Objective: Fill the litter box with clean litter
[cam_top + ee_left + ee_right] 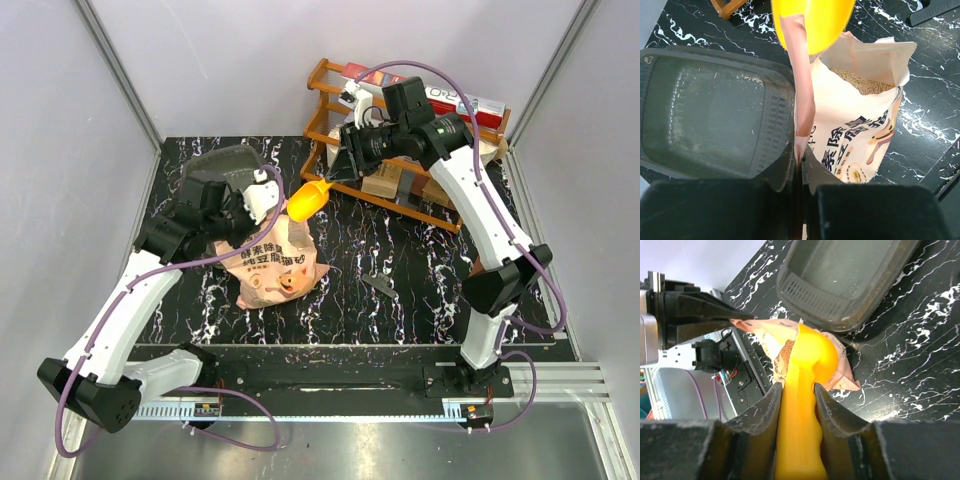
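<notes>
The dark grey litter box [222, 158] lies at the back left, partly under my left arm; its floor looks bare in the left wrist view [705, 115] and the right wrist view [845, 270]. The pink bag [275, 270] stands open beside it. Beige clean litter [862, 82] shows inside the bag. My left gripper [801, 157] is shut on the bag's top edge [802, 100] and holds it up. My right gripper [796, 390] is shut on the handle of the yellow scoop [807, 355]. The scoop [308, 200] hangs just above the bag's mouth, and its bowl also shows in the left wrist view [812, 22].
A wooden rack [400, 190] with boxes stands at the back right, close behind my right gripper [347, 163]. A small dark flat object [380, 287] lies on the black marbled table right of the bag. Grey walls enclose the table.
</notes>
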